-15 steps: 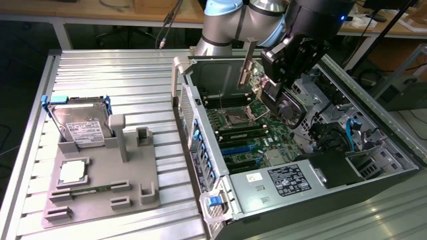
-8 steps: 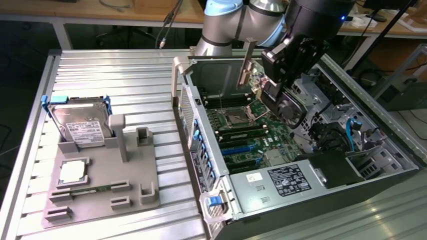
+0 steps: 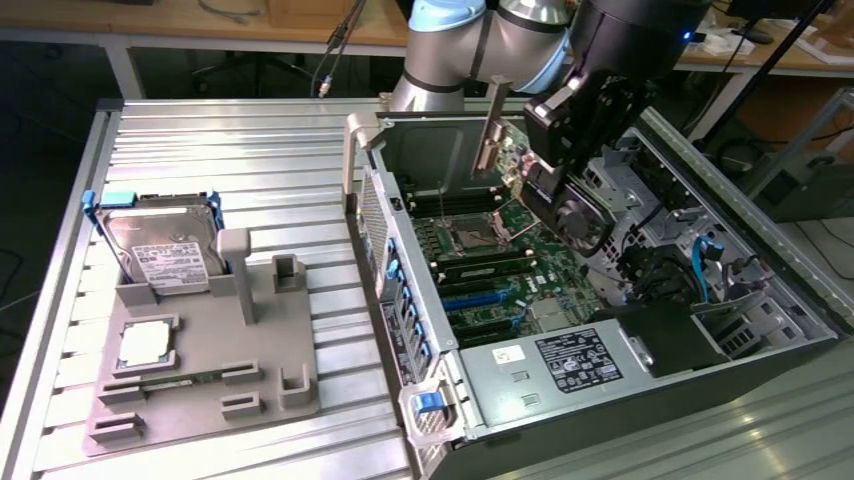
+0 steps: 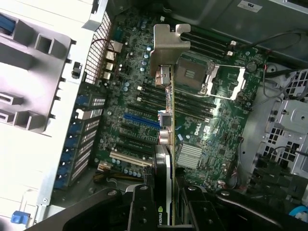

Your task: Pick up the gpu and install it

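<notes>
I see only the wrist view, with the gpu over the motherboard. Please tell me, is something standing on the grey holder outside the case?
Observer: Yes, a silver hard drive stands upright in the grey holder, at the exterior view's left of the case.
Operator: Is anything more on it?
Observer: A square processor chip lies flat, nearer the camera than the drive.
Operator: And the gpu's bracket?
Observer: The silver bracket sticks up past the case's far wall; the tool grips the gpu.
</notes>
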You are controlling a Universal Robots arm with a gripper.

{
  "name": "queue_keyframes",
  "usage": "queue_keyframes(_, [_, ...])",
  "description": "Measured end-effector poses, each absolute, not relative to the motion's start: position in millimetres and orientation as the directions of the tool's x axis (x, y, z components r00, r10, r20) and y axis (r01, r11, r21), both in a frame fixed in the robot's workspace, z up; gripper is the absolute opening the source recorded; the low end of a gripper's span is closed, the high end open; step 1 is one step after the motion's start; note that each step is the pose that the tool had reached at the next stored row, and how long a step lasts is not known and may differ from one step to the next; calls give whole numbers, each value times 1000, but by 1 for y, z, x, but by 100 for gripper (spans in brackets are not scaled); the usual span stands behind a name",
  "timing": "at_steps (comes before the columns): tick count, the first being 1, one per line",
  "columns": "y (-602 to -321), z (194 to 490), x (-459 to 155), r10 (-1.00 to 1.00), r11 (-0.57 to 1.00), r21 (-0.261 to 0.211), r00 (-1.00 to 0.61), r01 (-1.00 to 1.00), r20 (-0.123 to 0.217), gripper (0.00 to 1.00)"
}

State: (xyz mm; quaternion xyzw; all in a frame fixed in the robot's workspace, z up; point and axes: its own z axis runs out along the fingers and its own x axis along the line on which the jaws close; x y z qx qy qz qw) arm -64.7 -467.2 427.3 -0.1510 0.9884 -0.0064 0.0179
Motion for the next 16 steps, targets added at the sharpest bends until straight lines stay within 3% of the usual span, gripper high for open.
queue_keyframes(16, [-467,427,-65,-345,938,-18,-938,-345,-34,27])
